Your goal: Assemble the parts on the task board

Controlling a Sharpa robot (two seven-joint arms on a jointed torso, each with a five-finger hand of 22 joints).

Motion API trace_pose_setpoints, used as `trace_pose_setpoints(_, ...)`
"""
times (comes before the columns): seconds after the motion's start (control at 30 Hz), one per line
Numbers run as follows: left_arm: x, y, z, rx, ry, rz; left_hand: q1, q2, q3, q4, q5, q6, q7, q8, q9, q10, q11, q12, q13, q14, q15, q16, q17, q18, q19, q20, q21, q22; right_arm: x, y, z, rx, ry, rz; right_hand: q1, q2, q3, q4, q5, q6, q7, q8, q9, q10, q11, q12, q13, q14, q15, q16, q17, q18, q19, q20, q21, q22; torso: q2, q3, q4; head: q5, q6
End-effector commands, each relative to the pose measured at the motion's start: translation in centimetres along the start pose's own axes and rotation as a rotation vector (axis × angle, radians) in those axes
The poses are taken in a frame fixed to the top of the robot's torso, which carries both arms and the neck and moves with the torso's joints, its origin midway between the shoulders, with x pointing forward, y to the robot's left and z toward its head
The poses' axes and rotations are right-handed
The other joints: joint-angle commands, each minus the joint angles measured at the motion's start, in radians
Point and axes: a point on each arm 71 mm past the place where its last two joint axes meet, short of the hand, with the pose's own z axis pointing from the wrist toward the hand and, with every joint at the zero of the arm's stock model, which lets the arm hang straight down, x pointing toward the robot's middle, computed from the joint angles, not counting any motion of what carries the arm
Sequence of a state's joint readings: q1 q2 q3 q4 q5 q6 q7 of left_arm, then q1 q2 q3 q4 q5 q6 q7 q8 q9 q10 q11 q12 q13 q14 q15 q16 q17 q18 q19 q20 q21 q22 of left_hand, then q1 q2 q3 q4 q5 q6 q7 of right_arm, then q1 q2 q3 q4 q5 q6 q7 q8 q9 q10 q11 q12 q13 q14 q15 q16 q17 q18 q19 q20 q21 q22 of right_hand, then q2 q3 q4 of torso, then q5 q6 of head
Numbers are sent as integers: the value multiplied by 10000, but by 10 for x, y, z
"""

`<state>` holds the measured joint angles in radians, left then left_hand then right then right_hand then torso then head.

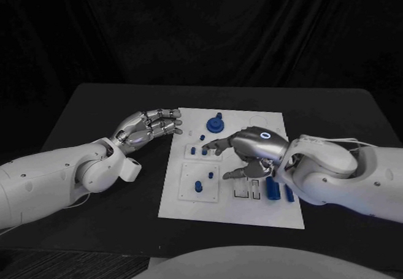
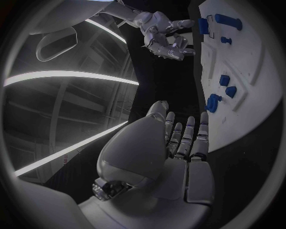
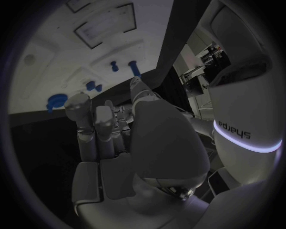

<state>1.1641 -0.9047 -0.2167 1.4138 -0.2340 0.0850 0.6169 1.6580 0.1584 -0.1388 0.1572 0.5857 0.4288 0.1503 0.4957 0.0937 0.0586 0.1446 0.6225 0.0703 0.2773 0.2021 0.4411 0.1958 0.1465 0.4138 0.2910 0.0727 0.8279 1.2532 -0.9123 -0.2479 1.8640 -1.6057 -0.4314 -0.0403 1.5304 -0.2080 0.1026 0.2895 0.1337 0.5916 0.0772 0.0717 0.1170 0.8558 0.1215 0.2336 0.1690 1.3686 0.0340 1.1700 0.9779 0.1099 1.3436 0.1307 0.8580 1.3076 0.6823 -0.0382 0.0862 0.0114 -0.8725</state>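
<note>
Black table [image 1: 94,112] | white board [image 1: 257,214] mid-table, blue parts [image 1: 216,123] on it | left robot hand [image 1: 151,126] released at board's edge | right robot hand [image 1: 246,151] over the pegs, grasp unclear | risk: fingers knocking standing parts.

— What sort of place is this? Looks like a robotics lab to me.

— Yes: black drapes [image 1: 251,33] behind the far edge of a black table [image 1: 94,112], strip lights [image 2: 71,76] overhead, and a white task board [image 1: 257,211] mid-table.
</note>
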Motion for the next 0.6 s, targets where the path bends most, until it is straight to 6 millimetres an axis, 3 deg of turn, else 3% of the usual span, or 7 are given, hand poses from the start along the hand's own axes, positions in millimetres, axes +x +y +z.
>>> trace_pose_setpoints(0.03,1,-1,0,108,21,-103,19,26,7,-73,45,50,100,-48,-10,-2,69,26,-4,16,57,35,-16,-146,63,-16,43,-10,-25,-17,-12,1342,-1183,1650,-55,134,92,4,44,578,292,84,59,346,-34,476,152,-56,0,-8,-31,148,-67,29,-67,924,-5,-4,6,-135,-2)
trace_pose_setpoints(0.13,0,-1,0,105,0,-90,19,26,7,-73,45,50,100,-48,-10,-2,69,26,-4,16,57,35,-16,-146,63,-16,43,-10,-41,-31,-26,2176,-1531,2021,-212,389,160,-50,109,1997,676,540,298,1140,-283,1453,563,-245,-163,-300,-437,258,-226,-72,-585,802,-11,-8,6,-277,-2)
trace_pose_setpoints(0.23,0,-1,0,105,-18,-77,14,24,8,-74,45,53,100,-49,-10,0,70,34,-3,17,56,36,-17,-147,64,-16,44,-11,-46,-42,-36,2980,-1444,2218,-613,459,-6,-147,219,2834,625,996,497,1952,-670,3423,1772,-98,-478,-220,-330,224,-121,-347,-545,806,-15,-7,-3,-370,-2)
trace_pose_setpoints(0.27,0,-1,0,106,-29,-70,14,24,8,-74,45,53,100,-49,-10,0,70,34,-3,17,56,36,-17,-147,64,-16,44,-11,-46,-49,-42,3691,-1011,2329,-1495,667,-234,-336,237,3453,393,1315,647,3877,-911,7055,5230,860,-645,1371,1743,-200,839,-475,2056,1474,-12,-5,-5,-432,-2)
trace_pose_setpoints(0.33,0,-1,-1,108,-38,-66,12,22,8,-75,45,54,99,-50,-10,1,70,37,-3,18,55,36,-17,-148,65,-17,44,-11,-43,-57,-48,4524,-322,2390,-2697,844,-422,-176,-88,3795,213,1487,769,5400,-965,10723,9884,1380,-766,2580,3528,-406,1249,-628,3338,1739,-5,-3,5,-495,-2)
trace_pose_setpoints(0.43,0,-1,-1,106,-45,-65,12,22,8,-75,45,54,99,-50,-10,1,70,37,-3,18,55,36,-17,-148,65,-17,44,-11,-31,-74,-60,6403,1738,2224,-5713,426,-981,71,-117,4471,17,1783,1190,6346,-1140,12765,12859,1568,-916,3150,4423,-447,1285,-762,3823,1791,-23,-8,-11,-620,-2)
trace_pose_setpoints(0.6,0,0,-1,112,-26,-82,5,23,10,-75,48,57,96,-53,-11,3,71,43,-2,21,55,38,-17,-149,67,-17,45,-12,-22,-87,-70,7790,3324,1852,-6927,438,-1577,117,-112,5597,-413,2350,1727,7150,-1539,13372,14018,2007,-1248,3973,5865,-745,1794,-1054,5461,2182,-40,-10,-10,-768,-2)
